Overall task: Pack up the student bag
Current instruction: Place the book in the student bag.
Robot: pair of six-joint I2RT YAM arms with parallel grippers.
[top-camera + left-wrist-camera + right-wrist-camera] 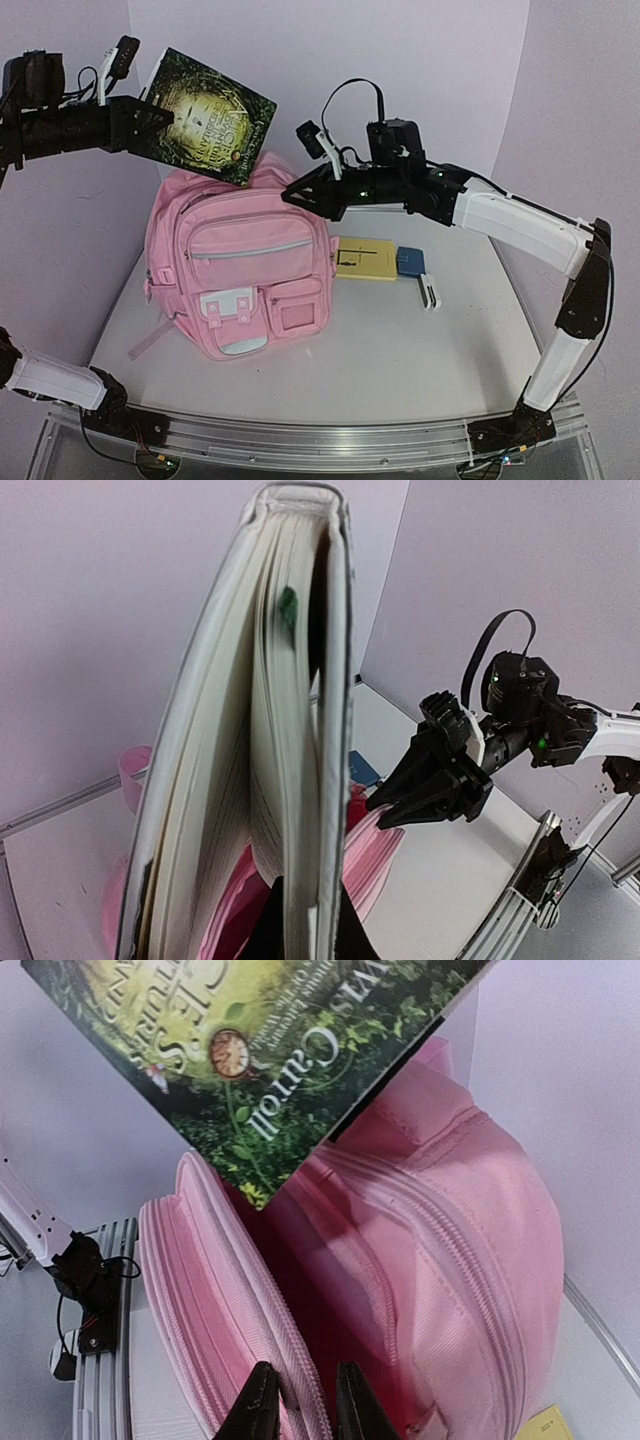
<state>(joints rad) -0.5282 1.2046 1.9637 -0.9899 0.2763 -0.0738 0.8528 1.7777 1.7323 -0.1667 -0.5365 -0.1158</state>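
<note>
The student bag (240,270) stands upright on the table, pink, with its top compartment unzipped and gaping (330,1290). My left gripper (150,115) is shut on a book (210,115) with a green cover, holding it tilted in the air above the bag's opening. In the left wrist view the book (270,730) is seen edge-on and the fingers (345,930) clamp its lower end. My right gripper (290,193) is at the bag's upper right. In the right wrist view its jaws (303,1372) pinch the zipper rim of the front panel (230,1290), holding the opening apart.
A flat yellow box (365,260), a blue item (411,261) and a small white object (429,292) lie on the table (400,350) right of the bag. Walls close in behind and at both sides. A metal rail (300,435) runs along the near edge.
</note>
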